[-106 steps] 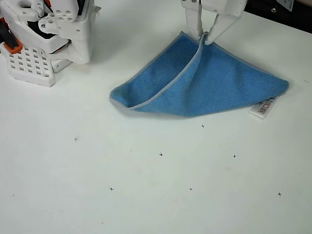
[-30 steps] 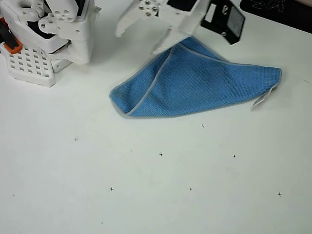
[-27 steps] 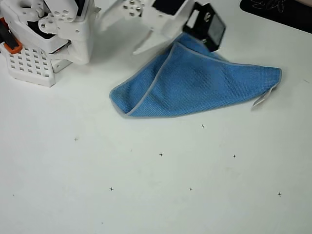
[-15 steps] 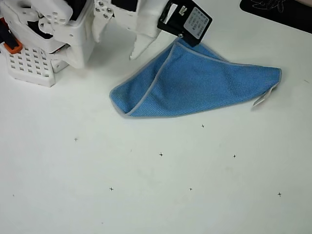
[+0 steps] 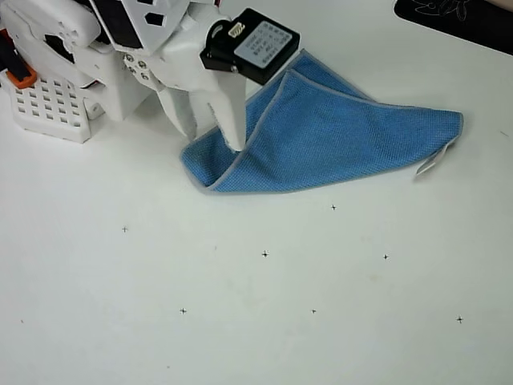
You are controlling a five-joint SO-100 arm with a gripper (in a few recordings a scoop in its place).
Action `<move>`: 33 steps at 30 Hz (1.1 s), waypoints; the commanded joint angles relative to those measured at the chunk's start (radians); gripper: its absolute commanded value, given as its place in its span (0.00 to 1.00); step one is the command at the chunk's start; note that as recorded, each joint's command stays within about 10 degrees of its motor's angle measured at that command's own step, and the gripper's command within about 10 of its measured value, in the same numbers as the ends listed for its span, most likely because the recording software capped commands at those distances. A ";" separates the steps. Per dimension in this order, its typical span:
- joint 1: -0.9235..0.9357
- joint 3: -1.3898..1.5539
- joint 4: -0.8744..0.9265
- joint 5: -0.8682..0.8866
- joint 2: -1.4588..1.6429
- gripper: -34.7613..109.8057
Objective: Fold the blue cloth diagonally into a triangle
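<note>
Blue textured microfibre cloth (image 5: 337,144) with grey stitched edging lies already doubled into a rough triangle on the white counter (image 5: 264,321), in the overhead view. Its long axis runs from a rounded left tip to a right tip that carries a small white tag (image 5: 430,164), and its apex points to the top of the picture. The white two-finger tool (image 5: 212,135) hangs over the left tip, its fingers slightly spread and pinching nothing, so the bulk of the cloth lies to the tool's right. One finger (image 5: 231,128) overlaps the grey edge; whether it touches or hovers above cannot be told. A finger and a dark labelled block (image 5: 250,46) hide only parts of the cloth's upper-left edge, so the layers can be seen not to line up there.
</note>
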 commanded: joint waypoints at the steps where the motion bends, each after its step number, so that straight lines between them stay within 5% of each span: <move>1: 0.034 0.006 -0.060 -0.044 0.171 0.48; 18: 0.087 0.252 -0.390 -0.354 0.187 0.48; 33: 0.103 0.298 -0.394 -0.364 0.187 0.48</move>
